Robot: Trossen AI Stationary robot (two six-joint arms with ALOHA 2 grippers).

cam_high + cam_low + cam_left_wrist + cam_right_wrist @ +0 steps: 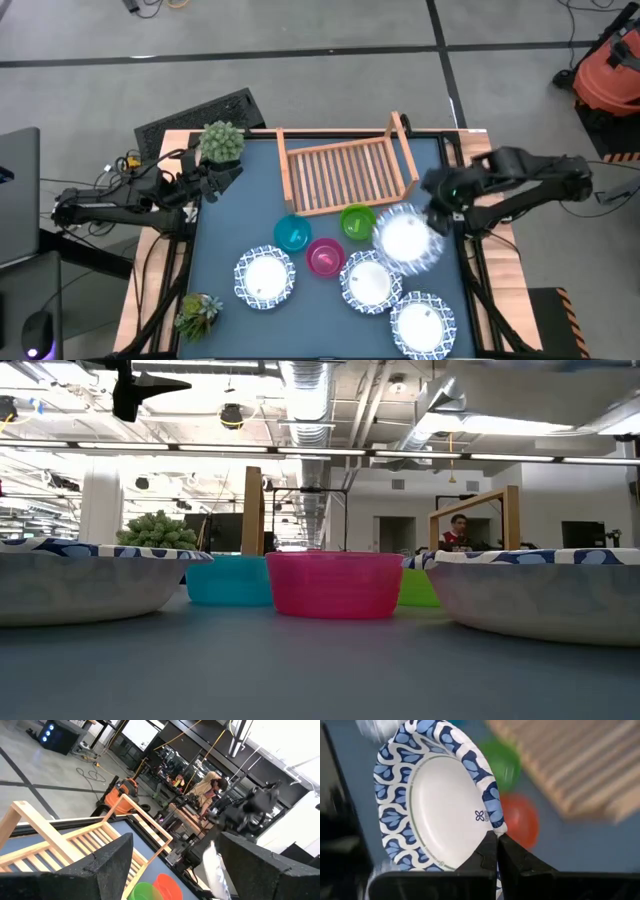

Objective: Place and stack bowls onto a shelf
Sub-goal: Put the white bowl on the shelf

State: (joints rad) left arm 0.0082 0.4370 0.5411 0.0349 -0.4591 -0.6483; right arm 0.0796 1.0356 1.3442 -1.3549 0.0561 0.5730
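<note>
My right gripper is shut on a white bowl with a blue patterned rim, held above the table to the right of the green bowl. The red bowl lies below it. The teal bowl, the magenta bowl and three more white patterned bowls rest on the table mat. The wooden shelf stands at the far side with nothing on it. My left gripper waits open at the far left, beside a potted plant. My right gripper pinches the white bowl's patterned rim between its two fingers, one finger on the inner side and one on the outer. The bowl is lifted clear of the table and tilted, its hollow facing the wrist camera.
A potted plant stands at the far left corner and another at the near left. A large black panel lies behind the table. An orange vacuum cleaner stands on the floor at the far right. A person sits in the room beyond.
</note>
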